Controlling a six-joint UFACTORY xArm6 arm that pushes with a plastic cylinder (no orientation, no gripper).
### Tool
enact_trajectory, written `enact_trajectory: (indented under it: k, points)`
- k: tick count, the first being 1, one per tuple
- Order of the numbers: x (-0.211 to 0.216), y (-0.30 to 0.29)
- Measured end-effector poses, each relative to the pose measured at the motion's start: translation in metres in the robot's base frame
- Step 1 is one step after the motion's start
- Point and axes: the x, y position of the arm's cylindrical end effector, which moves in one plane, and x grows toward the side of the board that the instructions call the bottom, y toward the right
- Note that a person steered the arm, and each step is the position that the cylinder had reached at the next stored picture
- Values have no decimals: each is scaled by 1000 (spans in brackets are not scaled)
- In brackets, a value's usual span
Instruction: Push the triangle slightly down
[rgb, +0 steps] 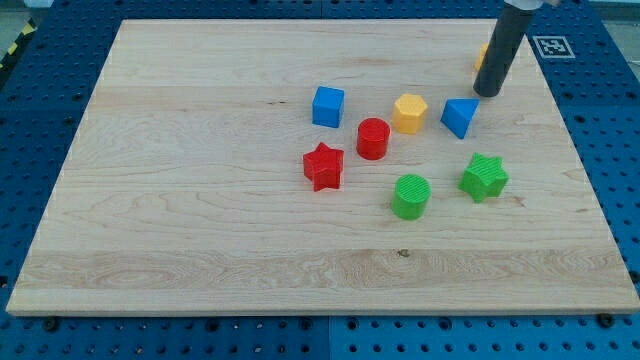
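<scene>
Jaws: none on this arm; it ends in a straight dark rod, so there is nothing to open, close or grip with.
My tip (487, 93): the rod's lower end, resting on the surface near the view's top right, touching no block that I can make out.
Orange block (481, 55): directly behind the rod, toward the view's top from my tip; only a sliver shows at the rod's left edge, shape cannot be told.
Blue triangular block (459, 116): the task's thing; just below my tip and a little to the view's left, close but with a thin gap visible.
Yellow hexagonal block (409, 113): left of the blue triangle, near it but apart; further left of my tip.
Green star-shaped block (484, 177): well below my tip, almost straight toward the view's bottom.
Green round cylinder block (411, 195): below and left of my tip, beside the green star.
Red round cylinder block (373, 138): left of the yellow hexagon and slightly lower.
Blue cube block (327, 106): far left of my tip, at nearly its height.
Red star-shaped block (323, 166): furthest from my tip, below the blue cube.
Surface (180, 200): a pale wooden board carrying all the blocks, lying on a blue perforated base (40, 110).
</scene>
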Motion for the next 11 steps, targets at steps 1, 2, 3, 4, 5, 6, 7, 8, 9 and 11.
enact_trajectory:
  k: [1,2,3,4,5,6,7,8,9,11]
  points:
    - [7,-15]
    - [28,-15]
    - [38,-15]
    - [35,-15]
    - [27,-21]
    - [27,-33]
    - [30,-37]
    - [37,-38]
    - [50,-38]
    - [22,-39]
